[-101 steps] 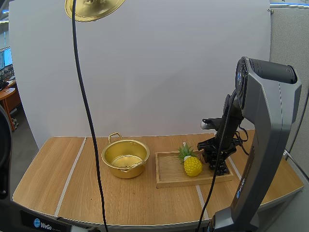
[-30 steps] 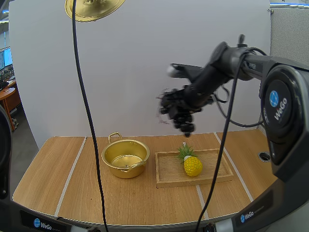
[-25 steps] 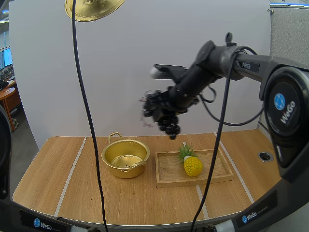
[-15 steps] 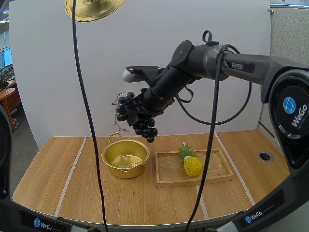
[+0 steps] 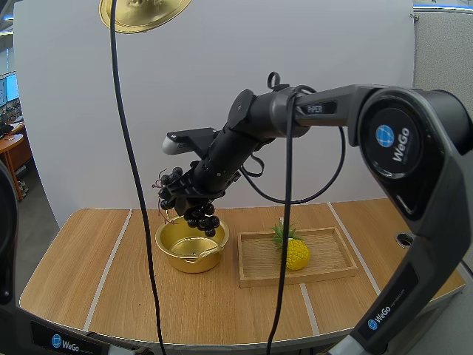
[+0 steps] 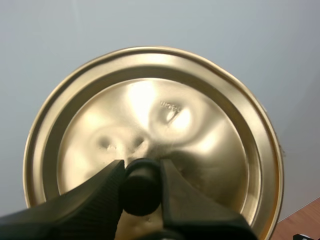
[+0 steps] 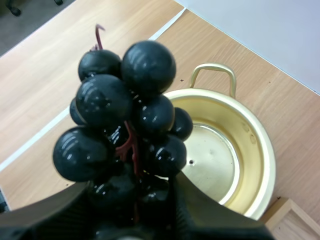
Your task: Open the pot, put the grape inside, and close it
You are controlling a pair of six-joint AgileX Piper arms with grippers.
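R gripper (image 7: 132,200) was clamped on the grape bunch (image 7: 125,115) near its stem end. The bunch was held in the air just over the open pot (image 5: 181,260), toward the pot's 12 o'clock rim. L gripper (image 6: 141,182) was pinched on the black knob (image 6: 141,192) of the gold lid (image 6: 150,100); the lid was held high, approx. 11 o'clock from the pot. A wooden tray (image 5: 259,270) w/ a pineapple (image 5: 295,253) was seen at the pot's 3 o'clock, on the table (image 5: 89,274).
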